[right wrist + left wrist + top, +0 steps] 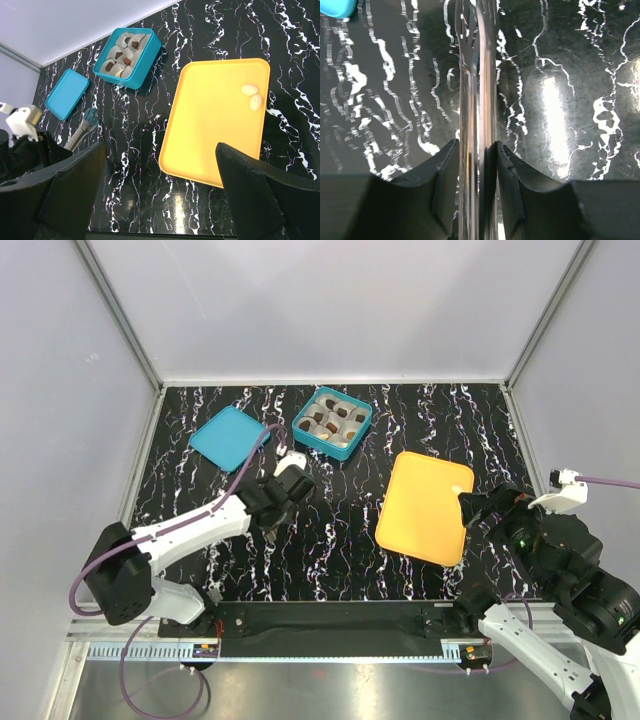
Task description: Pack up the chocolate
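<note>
Landmark: yellow tray point(420, 530), flat on the black marbled desk point(330, 540).
Chocolate on the tray: two pale pieces point(252, 96) close to the far right corner, side by side (touching or just apart, too small to settle).
Chocolate off the tray: dark pieces point(329, 426) seated in paper cups point(109, 65) inside the blue box point(146, 65), beyond the tray's far left corner and apart from it.
Blue lid point(229, 437): further left of the tray than the box, lying flat.
Left pincer point(476, 150): clamped on metal tongs point(477, 75), well left of the tray, about level with its middle; blades nearly together, nothing seen between them.
Right pincer point(160, 165): fingers wide apart, empty, hovering by the tray's near right side.
Step in hand: probably bringing the tongs across to the pale pieces for transfer to the box (a judgement only).
Risk, slip: rounded pieces on a smooth tray, likely to skid or squirt out from narrow blades closed off-centre.
Risk, tool: tongs held only by a pinch, liable to twist in the clamp if a tip catches the tray rim.
Risk, tray: unsecured, apt to shift under a sideways push.
Risk, collision: possible if both arms converge on the same tray corner.
Risk, placement: dropping onto a cup already filled.
</note>
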Motion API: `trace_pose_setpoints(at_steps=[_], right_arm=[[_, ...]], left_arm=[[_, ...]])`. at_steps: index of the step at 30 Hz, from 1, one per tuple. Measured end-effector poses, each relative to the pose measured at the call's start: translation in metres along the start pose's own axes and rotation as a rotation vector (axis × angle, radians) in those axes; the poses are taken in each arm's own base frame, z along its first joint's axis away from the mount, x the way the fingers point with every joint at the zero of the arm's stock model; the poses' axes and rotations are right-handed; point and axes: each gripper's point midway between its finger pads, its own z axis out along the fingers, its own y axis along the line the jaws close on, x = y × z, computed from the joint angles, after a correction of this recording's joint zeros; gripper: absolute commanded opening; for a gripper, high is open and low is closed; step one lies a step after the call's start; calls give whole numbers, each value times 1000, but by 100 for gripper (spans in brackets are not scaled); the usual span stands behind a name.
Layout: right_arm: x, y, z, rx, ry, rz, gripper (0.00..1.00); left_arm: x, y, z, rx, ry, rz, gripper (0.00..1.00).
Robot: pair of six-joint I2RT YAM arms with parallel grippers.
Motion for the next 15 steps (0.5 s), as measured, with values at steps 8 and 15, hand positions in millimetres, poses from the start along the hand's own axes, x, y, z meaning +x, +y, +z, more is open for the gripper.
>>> trace_pose_setpoints(at_steps=[8,15], right_arm=[[0,0,0,-1,1,4,100],[2,0,1,0,6,2,100]], left_arm=[[29,-24,31,6,72,58,51],[43,-39,41,24,121,56,62]])
